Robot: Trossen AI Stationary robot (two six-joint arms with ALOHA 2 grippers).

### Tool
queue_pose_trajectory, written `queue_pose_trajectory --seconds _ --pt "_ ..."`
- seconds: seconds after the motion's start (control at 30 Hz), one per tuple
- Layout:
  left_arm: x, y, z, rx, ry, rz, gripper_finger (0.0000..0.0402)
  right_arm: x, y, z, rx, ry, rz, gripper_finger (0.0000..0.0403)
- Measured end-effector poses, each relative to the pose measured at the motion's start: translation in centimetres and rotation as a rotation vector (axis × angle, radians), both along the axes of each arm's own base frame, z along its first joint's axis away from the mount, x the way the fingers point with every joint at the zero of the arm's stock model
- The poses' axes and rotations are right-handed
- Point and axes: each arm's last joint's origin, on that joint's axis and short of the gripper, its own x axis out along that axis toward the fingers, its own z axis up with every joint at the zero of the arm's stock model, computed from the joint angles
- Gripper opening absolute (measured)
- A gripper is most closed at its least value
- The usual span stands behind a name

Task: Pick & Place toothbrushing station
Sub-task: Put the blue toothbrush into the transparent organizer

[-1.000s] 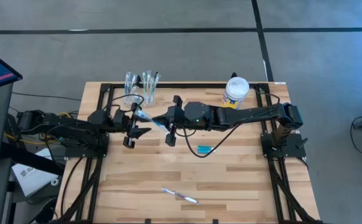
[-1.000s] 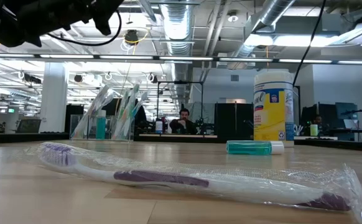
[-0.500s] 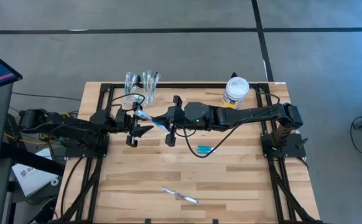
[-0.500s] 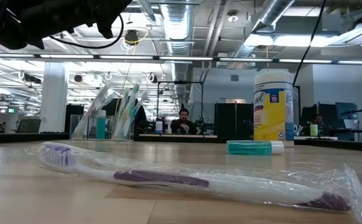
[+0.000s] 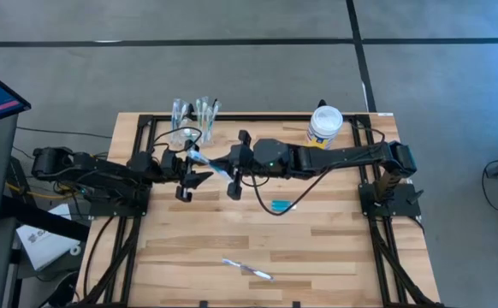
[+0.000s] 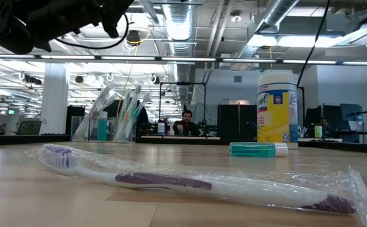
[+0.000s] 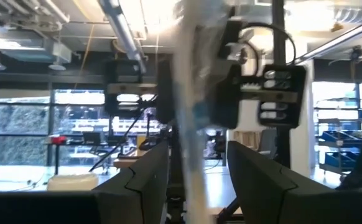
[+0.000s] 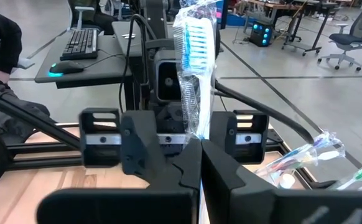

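Blurred wrapped toothbrush [image 7: 190, 118] filling left wrist view

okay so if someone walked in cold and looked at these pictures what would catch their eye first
Mid-table, the right pincer is shut on a wrapped blue toothbrush, held up facing the open left pincer. Close to the low camera lies a wrapped purple toothbrush, with a clear cup of toothbrushes at the far edge.

Glossy crinkled plastic wraps the purple toothbrush [image 6: 171, 181] on the smooth wooden table [image 6: 38, 202].

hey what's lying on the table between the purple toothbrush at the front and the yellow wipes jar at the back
A small teal tube lies between the wrapped purple toothbrush and the jar; the low view shows it best, the high view confirms.
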Motion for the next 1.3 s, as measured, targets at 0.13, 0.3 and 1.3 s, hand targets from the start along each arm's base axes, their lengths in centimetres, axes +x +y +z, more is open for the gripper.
queue_pose_trajectory --seconds 0.13,0.3,1.3 --pt "0.2 -0.3 0.5 0.008 -0.016 -0.023 0.0159 0.0 -0.2 0.0 0.000 -0.002 -0.006 0.0000" --pt "0.6 -0.2 0.9 0.000 -0.024 -0.005 0.0159 0.0 -0.2 0.1 0.000 -0.005 -0.005 0.0000" --pt "1.4 0.0 -0.2 -0.054 0.040 0.040 0.0008 0.0 0.2 -0.2 -0.039 0.026 0.057 0.0036"
